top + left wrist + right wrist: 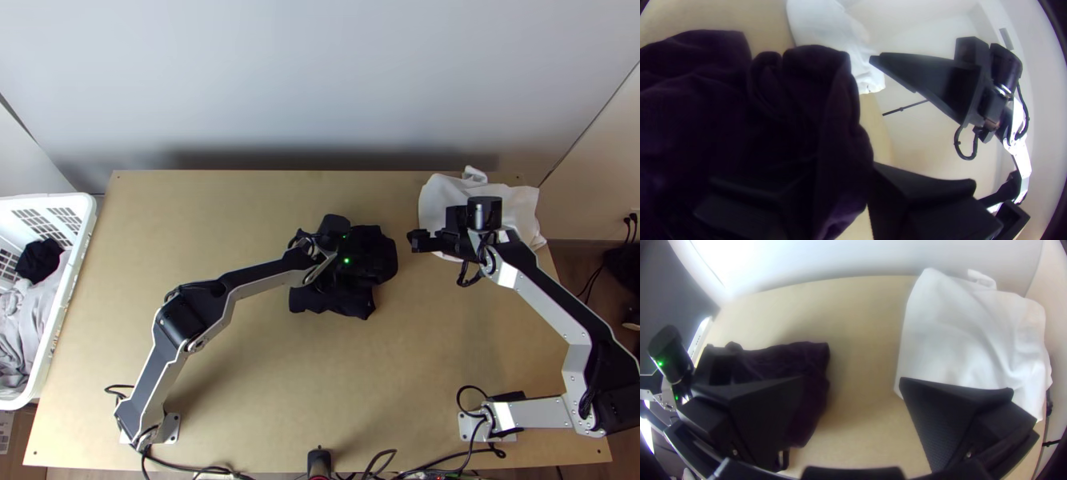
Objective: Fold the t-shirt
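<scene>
The dark t-shirt (340,300) lies bunched near the middle of the table; how it is folded I cannot tell. My left gripper (342,254) is over it, covering part of the cloth. In the left wrist view, dark cloth (804,102) rises around my left gripper (841,173), and whether it grips the cloth is unclear. To the right of the t-shirt is my right gripper (418,240). Seen from its own wrist, the right gripper (852,380) is open with nothing between its fingers, and the t-shirt (791,358) lies to one side, partly hidden by a finger.
A white cloth (444,200) lies crumpled at the table's back right corner, partly under the right arm. At the left edge stands a white basket (70,296) holding grey and dark cloths. Cables run along the near edge, and a wall stands behind the table.
</scene>
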